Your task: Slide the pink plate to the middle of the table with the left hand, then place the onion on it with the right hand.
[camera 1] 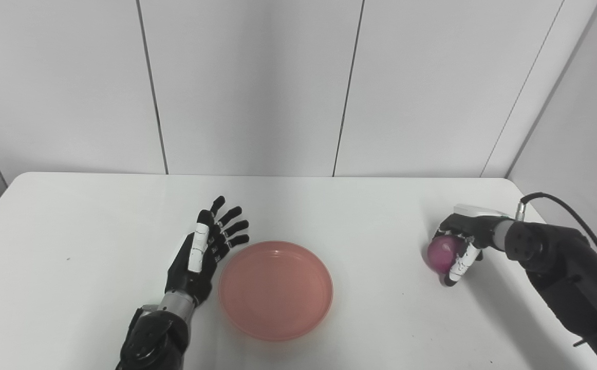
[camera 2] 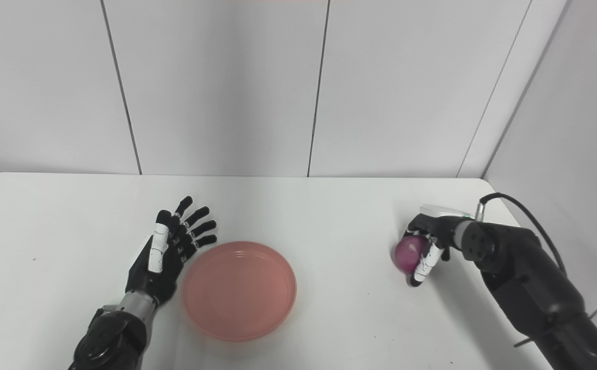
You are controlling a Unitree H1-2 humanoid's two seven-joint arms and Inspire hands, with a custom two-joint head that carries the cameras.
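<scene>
plain white panelled walls with dark seams behind; a matte white table with rounded corners (camera 1: 72, 216) fills the lower half of both views.

round shallow pink plastic plate (camera 1: 276, 290): smooth, raised rim, sits flat near the middle of the table, toward the near edge. nothing on it.

black-and-white left hand (camera 1: 203, 254): fingers spread and extended, holding nothing, palm side turned toward the plate. it is just beside the plate's left rim; whether it touches the rim cannot be told. judgement: the slide looks done or close to done.

small round purple-red onion (camera 1: 442, 252): glossy skin, roughly spherical so no long axis to speak of. it is at the far right of the table, well apart from the plate. whether it rests on the surface or is just lifted cannot be told.

black-and-white right hand (camera 2: 427, 244): fingers and thumb curled around the onion from above and from the right, wrapping it. a dark cable loops off the wrist.

key relation: the plate lies to the left of the onion and a little nearer the robot, with bare table between. the right hand is the nearer hand to the onion and already has it.

judgement: next move is a lift and a leftward carry to above the plate centre, then release. round smooth skin could roll once released; the rim should contain it.
</scene>
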